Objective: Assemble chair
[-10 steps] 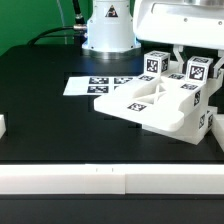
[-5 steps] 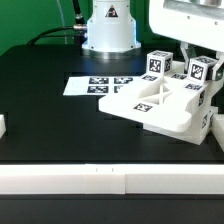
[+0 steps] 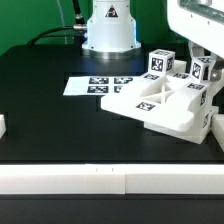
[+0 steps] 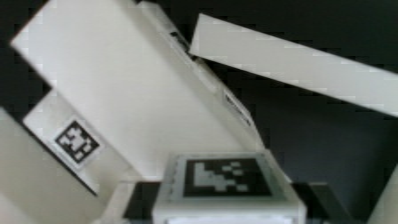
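Counter (image 3: pixel 50 110), black, carries the chair (image 3: pixel 160 103): white blocky parts joined at the exterior view's right, cross-braced plate on top, tagged blocks at its rear. Behind it lies the marker board (image 3: pixel 95 85). The claw (image 4: pixel 221 200) is clamped narrowly on a tagged block (image 4: pixel 226 177).

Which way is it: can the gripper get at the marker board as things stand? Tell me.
Probably not right now. The gripper looks closed on a tagged block at the chair assembly. The marker board itself lies uncovered on the table, apart from the parts.
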Controlling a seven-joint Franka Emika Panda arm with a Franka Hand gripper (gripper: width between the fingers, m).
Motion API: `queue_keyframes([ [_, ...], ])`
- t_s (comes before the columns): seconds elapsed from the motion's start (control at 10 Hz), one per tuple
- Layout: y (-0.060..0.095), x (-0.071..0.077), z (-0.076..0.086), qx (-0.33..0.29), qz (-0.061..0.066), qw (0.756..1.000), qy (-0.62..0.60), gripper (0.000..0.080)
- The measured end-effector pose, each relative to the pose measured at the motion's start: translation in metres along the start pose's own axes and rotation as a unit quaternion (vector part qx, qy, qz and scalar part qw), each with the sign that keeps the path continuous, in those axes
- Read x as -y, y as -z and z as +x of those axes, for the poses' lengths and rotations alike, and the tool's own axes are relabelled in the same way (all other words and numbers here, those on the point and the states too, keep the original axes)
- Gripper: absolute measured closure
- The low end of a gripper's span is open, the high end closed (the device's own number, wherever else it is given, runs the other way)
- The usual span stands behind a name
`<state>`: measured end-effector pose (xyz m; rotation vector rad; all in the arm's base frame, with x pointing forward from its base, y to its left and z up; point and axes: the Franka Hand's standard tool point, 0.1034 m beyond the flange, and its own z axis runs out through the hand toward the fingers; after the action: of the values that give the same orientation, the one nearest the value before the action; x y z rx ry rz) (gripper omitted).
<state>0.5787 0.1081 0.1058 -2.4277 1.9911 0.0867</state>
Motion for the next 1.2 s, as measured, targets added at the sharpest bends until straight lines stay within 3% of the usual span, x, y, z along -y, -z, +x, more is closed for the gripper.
queue_keyframes([
  [0.2, 0.0, 0.0, -0.004, 0.002, 0.003, 0.996, -0.093, 0.0528],
  [0.5, 0.0, 0.002, -0.009, 0.002, 0.029, 0.978, -0.206, 0.0528],
  [0.6, 0.0, 0.002, -0.009, 0.005, 0.029, 0.972, -0.231, 0.0528],
  [0.7, -0.001, 0.002, -0.01, 0.009, 0.029, 0.971, -0.239, 0.0468],
  [0.8, -0.001, 0.002, -0.011, 0.008, 0.028, 0.974, -0.227, 0.0332],
  [0.9, -0.002, 0.002, -0.011, 0.007, 0.026, 0.978, -0.206, 0.0332],
  [1.0, -0.002, -0.003, -0.013, 0.007, 0.008, 0.987, -0.161, 0.0194],
  [1.1, -0.001, -0.004, -0.015, 0.008, 0.001, 0.994, -0.112, 0.0163],
  [1.2, -0.001, -0.003, -0.015, 0.007, 0.003, 0.997, -0.078, 0.0163],
])
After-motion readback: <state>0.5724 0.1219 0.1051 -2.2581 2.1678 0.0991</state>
